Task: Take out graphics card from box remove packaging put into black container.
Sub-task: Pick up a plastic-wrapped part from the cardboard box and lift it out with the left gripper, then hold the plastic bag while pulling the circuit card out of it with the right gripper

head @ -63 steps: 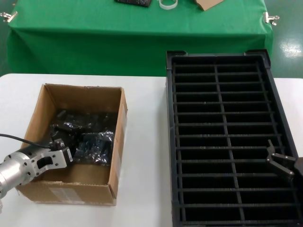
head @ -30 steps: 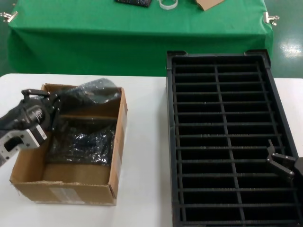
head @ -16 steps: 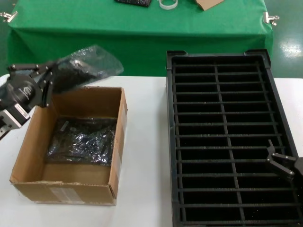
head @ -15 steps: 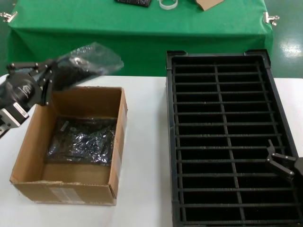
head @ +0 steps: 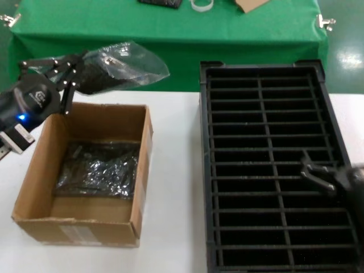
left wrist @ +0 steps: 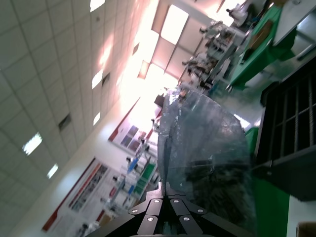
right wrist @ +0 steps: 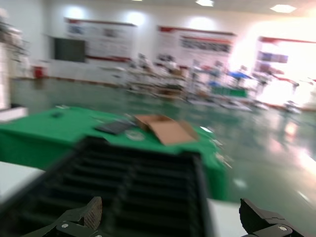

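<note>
a white tabletop (head: 176,170) carries 2 large things. the black container (head: 267,165), a slotted tray with 2 columns of narrow slots, fills the right side, reaching from the far edge almost to the near edge. the box (head: 85,170), brown cardboard with a white label on its near wall, sits toward the left edge and near corner, well apart from the tray. 1 more bagged item (head: 99,170) lies flat on the box floor.

above the far left corner of the box, the left gripper (head: 71,77) is clamped on one end of the packaging (head: 122,71), a shiny translucent bag held clear of the box and sticking out toward the tray. a dark shape inside it looks like the graphics card (head: 94,77), so the card is in the air, bagged, over the far rim of the box.

the right gripper (head: 318,177) hovers low over the tray's right column, with its fingers spread apart.

the step in hand seems to be unbagging. to do it well, the left gripper should likely bring the bag's loose end toward the middle of the tabletop, keep its grip on the card's end, and let the right gripper pinch only plastic.
</note>
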You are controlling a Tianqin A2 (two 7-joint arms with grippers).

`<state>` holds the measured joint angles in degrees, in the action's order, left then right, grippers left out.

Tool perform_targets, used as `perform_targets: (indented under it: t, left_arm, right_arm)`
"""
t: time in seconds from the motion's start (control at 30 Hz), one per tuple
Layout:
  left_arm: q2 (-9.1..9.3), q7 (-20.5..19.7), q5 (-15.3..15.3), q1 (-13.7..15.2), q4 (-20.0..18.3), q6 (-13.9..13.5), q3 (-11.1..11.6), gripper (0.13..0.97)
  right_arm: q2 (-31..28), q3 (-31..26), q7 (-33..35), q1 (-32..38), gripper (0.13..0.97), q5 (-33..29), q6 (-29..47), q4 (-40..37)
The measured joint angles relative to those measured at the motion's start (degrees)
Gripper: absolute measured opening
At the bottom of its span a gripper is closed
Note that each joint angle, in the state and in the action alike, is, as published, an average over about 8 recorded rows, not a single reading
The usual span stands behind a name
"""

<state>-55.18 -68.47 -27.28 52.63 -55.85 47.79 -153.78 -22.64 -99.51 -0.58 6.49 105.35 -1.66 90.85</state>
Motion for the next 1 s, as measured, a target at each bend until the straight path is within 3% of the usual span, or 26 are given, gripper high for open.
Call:
perform_targets:
  t: [0.17,0.37,0.73,1.0]
  left_arm:
    - [0.52,-0.26,2.64,0.70,1.07,2.87,-0.85,0.139]
    - [1.18,0.19,4.58,0.56,2.29,4.93,-1.38,0.139]
    - [2.91,2.25,6.54,-0.27,4.81,6.43,-2.01,0.139]
    - [3.97,3.71,7.03,-0.30,6.09,6.29,-2.18,0.139]
  right_arm:
    - [-4.61,-10.90,-0.32,10.71,0.966,2.82,0.67,-3.73]
    - [-4.52,-17.81,-3.28,22.65,0.966,0.93,10.00,-10.89]
    - [1.92,-18.17,0.14,35.42,0.966,1.66,30.52,-23.12]
    - [6.22,-16.80,4.21,40.69,0.966,2.84,40.07,-31.10]
